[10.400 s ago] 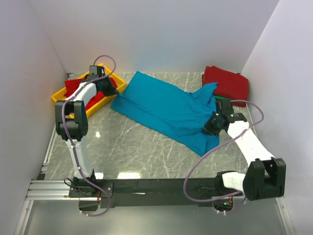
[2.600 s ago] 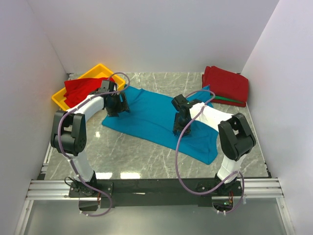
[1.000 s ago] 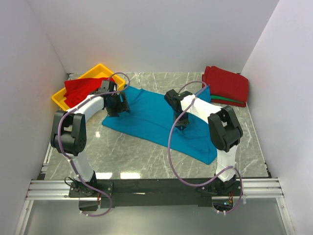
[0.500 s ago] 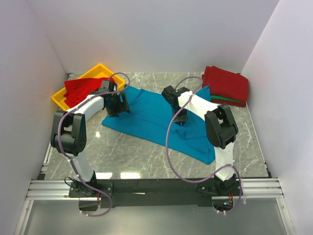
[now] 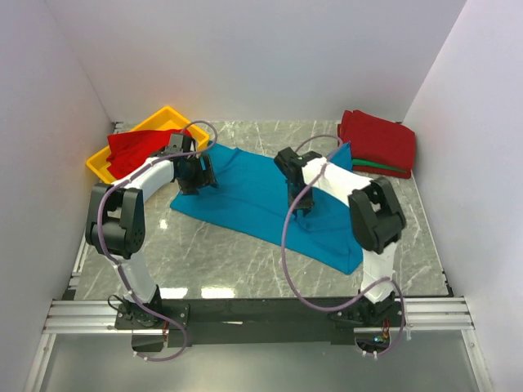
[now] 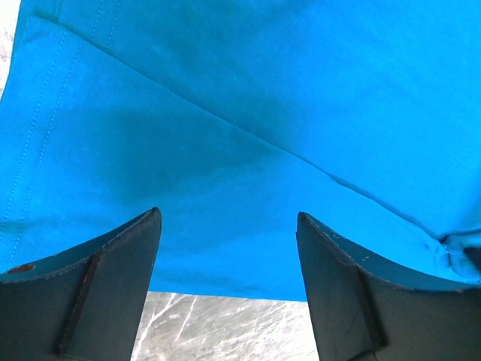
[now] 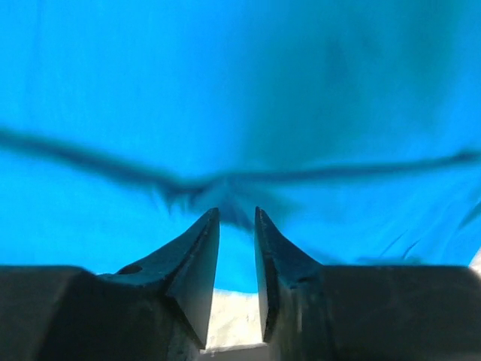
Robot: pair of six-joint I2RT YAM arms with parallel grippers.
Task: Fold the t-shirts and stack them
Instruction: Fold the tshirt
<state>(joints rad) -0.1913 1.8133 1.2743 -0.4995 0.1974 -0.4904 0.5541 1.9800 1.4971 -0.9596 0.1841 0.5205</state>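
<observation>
We note a plain teal-blue t-shirt (image 5: 253, 192) at centre; red t-shirts (image 5: 380, 139) over a green t-shirt (image 5: 373, 166) at 2 o'clock; red shirt (image 5: 135, 147) in yellow tray (image 5: 166, 117) at 10 o'clock; counter (image 5: 212, 245) grey marble, white-veined.

Marble table (image 5: 229, 253): one teal-blue t-shirt (image 5: 245, 192), spread flat at centre. Left gripper (image 5: 194, 175) stood over its far left part; right gripper (image 5: 301, 202) over its middle. Yellow tray (image 5: 167, 114), far left, held a loose red t-shirt (image 5: 135, 147). Far right: folded red t-shirts (image 5: 377, 140), stacked on a green t-shirt (image 5: 377, 166).
</observation>
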